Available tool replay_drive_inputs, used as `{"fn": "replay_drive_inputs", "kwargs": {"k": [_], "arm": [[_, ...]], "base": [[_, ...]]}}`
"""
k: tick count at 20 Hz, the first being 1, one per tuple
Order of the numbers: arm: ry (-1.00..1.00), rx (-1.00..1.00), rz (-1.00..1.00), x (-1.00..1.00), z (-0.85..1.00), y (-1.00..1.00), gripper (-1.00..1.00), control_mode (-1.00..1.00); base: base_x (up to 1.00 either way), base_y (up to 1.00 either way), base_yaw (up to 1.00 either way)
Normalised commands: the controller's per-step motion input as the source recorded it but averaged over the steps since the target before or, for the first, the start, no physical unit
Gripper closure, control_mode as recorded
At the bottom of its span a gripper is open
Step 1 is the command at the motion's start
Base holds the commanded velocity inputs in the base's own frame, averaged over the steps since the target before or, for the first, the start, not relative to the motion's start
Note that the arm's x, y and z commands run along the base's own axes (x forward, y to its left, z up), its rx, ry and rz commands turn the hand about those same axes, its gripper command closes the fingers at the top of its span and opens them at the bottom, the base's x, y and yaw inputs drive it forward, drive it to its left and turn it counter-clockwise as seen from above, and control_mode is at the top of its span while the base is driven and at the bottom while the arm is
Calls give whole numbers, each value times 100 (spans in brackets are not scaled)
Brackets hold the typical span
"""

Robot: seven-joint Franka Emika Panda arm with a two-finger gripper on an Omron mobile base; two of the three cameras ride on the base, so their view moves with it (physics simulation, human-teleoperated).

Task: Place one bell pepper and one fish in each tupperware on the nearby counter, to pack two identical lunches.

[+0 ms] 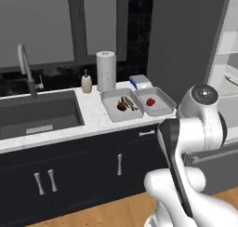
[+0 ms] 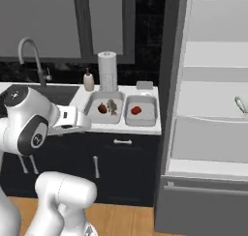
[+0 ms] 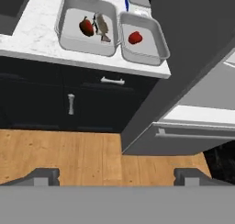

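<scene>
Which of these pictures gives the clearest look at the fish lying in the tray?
The hand view: it looks down into the left tupperware, so the fish shows beside the bell pepper. In the left base view the fish is a thin streak; in the right base view a small grey blur.

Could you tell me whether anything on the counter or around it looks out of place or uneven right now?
The two lunches are uneven: the left tupperware holds a pepper and a fish, the right tupperware only a pepper. The fridge stands open, with something slender and silvery, possibly a fish, on a shelf.
</scene>
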Motion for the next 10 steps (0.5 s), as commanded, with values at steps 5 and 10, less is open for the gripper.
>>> {"fn": "replay_drive_inputs", "kwargs": {"k": [5,10], "arm": [[0,0,0,0,0,0,-100,100],[0,0,0,0,0,0,-100,100]], "base": [[-20,-100,-20],[5,-100,-11]]}}
